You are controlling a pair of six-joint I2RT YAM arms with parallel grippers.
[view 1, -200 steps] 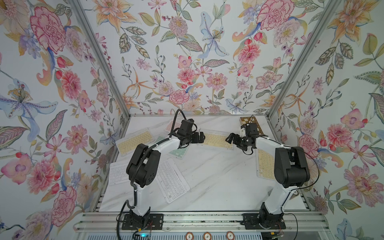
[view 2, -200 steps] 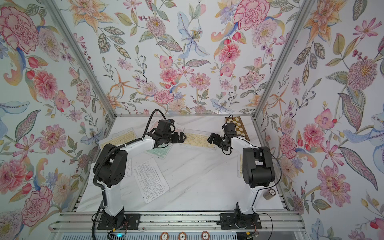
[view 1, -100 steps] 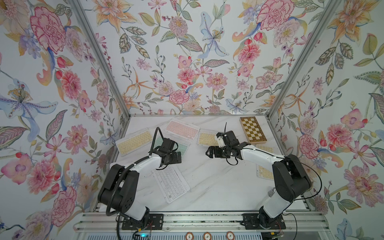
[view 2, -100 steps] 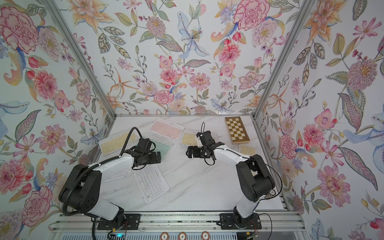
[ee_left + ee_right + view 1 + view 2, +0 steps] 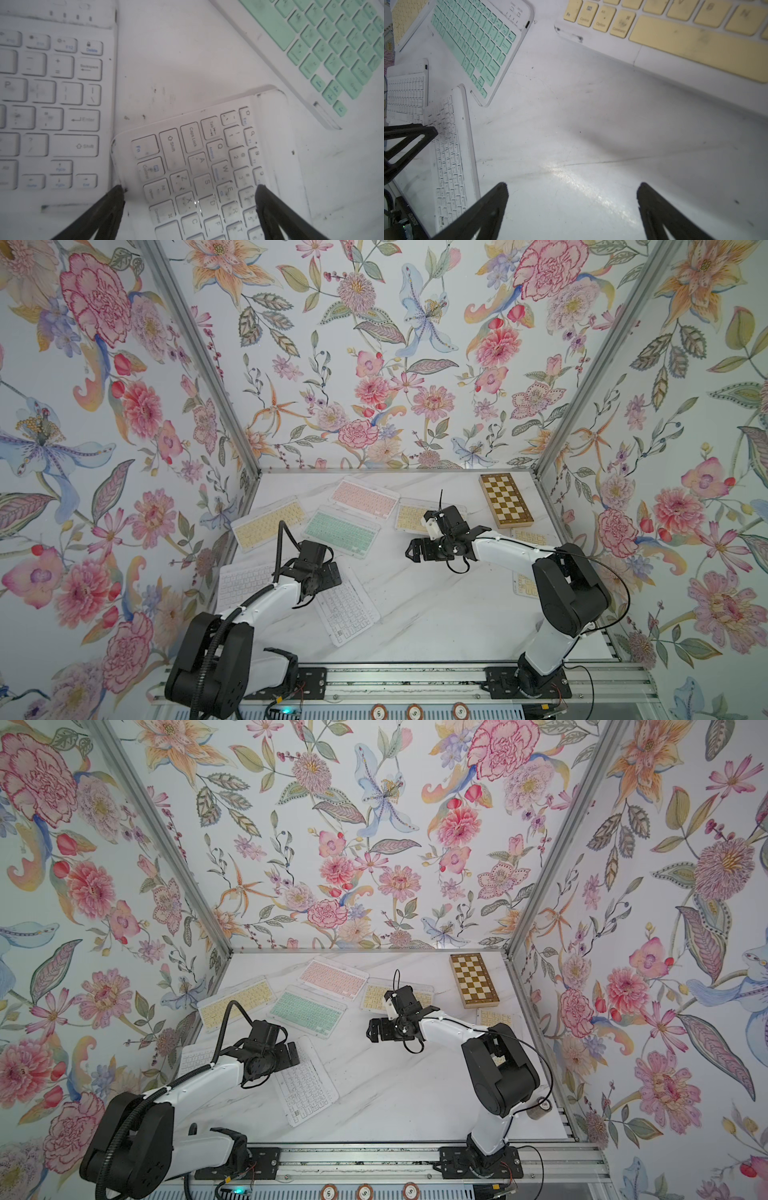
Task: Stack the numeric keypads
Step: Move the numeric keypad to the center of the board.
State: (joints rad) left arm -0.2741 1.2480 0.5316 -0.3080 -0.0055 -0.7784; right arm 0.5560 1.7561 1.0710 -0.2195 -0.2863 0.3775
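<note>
Numeric keypads point(image 5: 340, 531) found flat, 8 to 3 o'clock on counter point(image 5: 436, 614). Judged light, stiff, slick; best pinched at an edge. Noted left tool point(image 5: 189, 188) spread over white keypad point(image 5: 197, 155), right tool point(image 5: 572, 187) spread, empty.

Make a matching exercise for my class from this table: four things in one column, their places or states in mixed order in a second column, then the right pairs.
Things
1. pink keypad
2. mint green keypad
3. chessboard
4. right gripper

Places or states
A. open, above a bare part of the table
B. in the table's far right corner
C. the keypad closest to the back wall
D. just in front of the pink one, on the robot's side

Pairs: 1-C, 2-D, 3-B, 4-A
</note>
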